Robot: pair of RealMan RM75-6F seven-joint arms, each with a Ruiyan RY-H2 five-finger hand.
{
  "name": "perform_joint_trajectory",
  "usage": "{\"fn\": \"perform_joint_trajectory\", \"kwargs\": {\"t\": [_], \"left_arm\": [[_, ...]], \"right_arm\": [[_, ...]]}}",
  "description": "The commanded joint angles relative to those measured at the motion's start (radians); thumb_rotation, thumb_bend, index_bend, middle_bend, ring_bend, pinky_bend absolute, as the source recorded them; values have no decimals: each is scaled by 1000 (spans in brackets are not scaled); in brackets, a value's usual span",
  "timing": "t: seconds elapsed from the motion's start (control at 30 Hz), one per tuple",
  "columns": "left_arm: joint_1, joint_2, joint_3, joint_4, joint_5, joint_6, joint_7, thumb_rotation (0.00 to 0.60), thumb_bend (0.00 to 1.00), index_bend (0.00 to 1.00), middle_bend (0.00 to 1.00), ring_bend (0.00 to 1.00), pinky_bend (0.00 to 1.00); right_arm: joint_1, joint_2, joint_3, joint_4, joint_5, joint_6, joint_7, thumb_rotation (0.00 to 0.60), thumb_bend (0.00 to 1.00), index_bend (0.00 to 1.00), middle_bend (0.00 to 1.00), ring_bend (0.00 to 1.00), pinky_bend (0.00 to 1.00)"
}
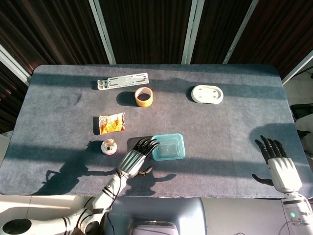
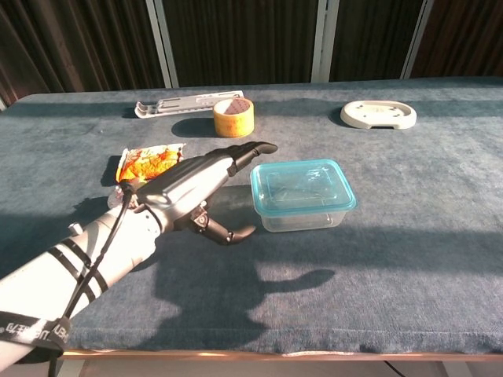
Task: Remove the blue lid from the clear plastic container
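Blue lid (image 2: 302,183) sits sealed on the clear plastic container (image 2: 305,215) just right of centre frame, so I judge I'm on the approach: my left hand (image 2: 203,186), fingers apart and empty, next needs a corner grip, right hand (image 1: 281,165) idling lower right.

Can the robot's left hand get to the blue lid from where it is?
Probably yes. The left hand is open, its fingertips right beside the blue lid on the clear container, with nothing between them.
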Motion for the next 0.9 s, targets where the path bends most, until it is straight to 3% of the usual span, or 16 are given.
{"fn": "perform_joint_trajectory", "kwargs": {"t": [0.03, 0.9], "left_arm": [[-42, -46, -26, 60, -47, -40, 43, 600, 297, 0, 0, 0, 0], [-179, -206, -82, 287, -181, -69, 82, 600, 287, 0, 0, 0, 0]], "right_arm": [[1, 5, 1, 0, 4, -3, 12, 600, 192, 0, 0, 0, 0], [10, 18, -5, 2, 13, -28, 28, 600, 191, 0, 0, 0, 0]]}}
